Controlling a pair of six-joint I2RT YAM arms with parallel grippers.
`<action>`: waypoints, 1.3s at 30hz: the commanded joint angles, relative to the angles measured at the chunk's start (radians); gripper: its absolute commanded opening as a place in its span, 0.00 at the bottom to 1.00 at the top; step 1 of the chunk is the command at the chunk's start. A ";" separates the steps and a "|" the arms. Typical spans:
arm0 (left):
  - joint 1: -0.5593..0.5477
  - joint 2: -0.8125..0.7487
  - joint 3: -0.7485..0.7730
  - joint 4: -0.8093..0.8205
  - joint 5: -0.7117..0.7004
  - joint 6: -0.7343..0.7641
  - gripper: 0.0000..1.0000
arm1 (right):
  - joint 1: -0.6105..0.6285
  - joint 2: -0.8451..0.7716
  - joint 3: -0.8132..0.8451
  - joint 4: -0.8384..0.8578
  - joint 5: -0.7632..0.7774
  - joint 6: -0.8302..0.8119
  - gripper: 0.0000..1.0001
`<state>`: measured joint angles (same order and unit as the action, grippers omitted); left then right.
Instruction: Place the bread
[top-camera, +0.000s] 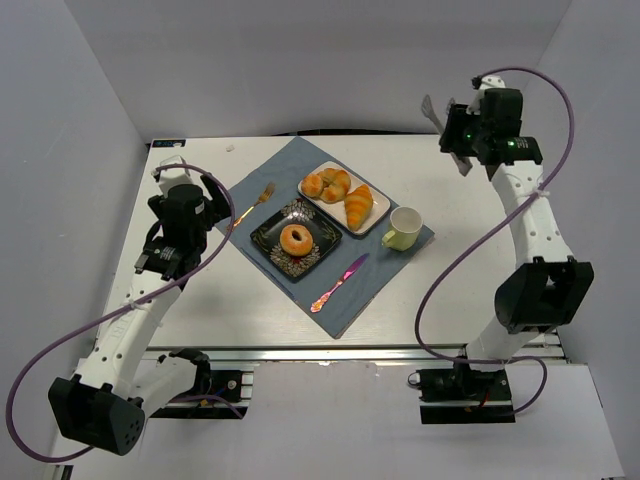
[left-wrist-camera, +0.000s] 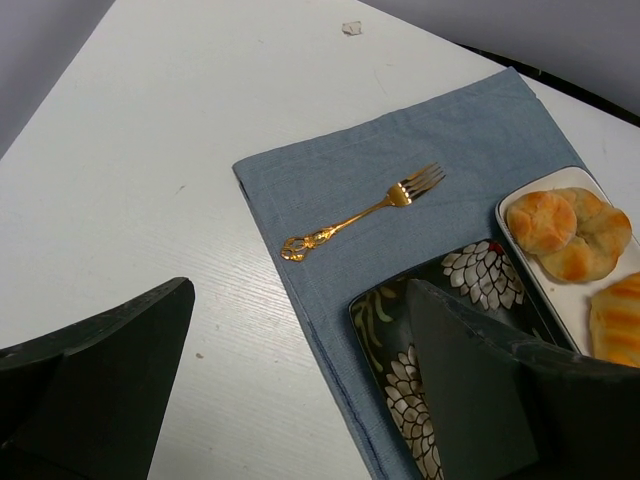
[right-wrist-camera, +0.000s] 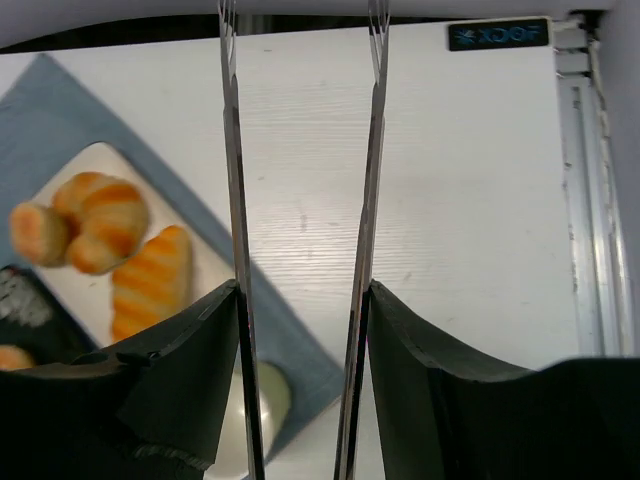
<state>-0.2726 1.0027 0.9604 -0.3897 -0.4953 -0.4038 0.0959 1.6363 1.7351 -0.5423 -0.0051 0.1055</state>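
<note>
The bread (top-camera: 296, 240), a golden-brown ring with a dark hole, lies in the middle of a dark floral plate (top-camera: 270, 232) on a blue cloth. My left gripper (top-camera: 218, 212) is open and empty, just left of the plate. In the left wrist view (left-wrist-camera: 300, 290) its right finger hides the bread. My right gripper (top-camera: 452, 135) is raised at the far right, shut on metal tongs (right-wrist-camera: 230, 150) whose two blades stand apart. A sliver of the bread shows in the right wrist view (right-wrist-camera: 12, 357).
A white tray (top-camera: 378, 218) behind the plate holds round rolls (top-camera: 328, 184) and an orange croissant (top-camera: 358, 206). A pale cup (top-camera: 403, 228) stands right of it. A gold fork (top-camera: 257, 197) and a pink knife (top-camera: 340, 283) lie on the cloth (top-camera: 290, 165).
</note>
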 joint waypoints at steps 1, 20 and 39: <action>-0.004 -0.012 0.031 -0.012 0.038 0.003 0.98 | -0.070 0.071 -0.031 0.169 -0.024 -0.053 0.58; -0.004 -0.067 0.041 -0.156 0.044 -0.099 0.98 | -0.191 0.625 0.084 0.338 0.082 -0.093 0.59; -0.004 -0.055 0.032 -0.034 0.031 -0.113 0.98 | -0.199 0.145 -0.067 0.151 0.114 0.095 0.89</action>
<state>-0.2726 0.9524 0.9661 -0.4881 -0.4496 -0.5148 -0.1062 2.0121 1.7199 -0.3428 0.1051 0.1066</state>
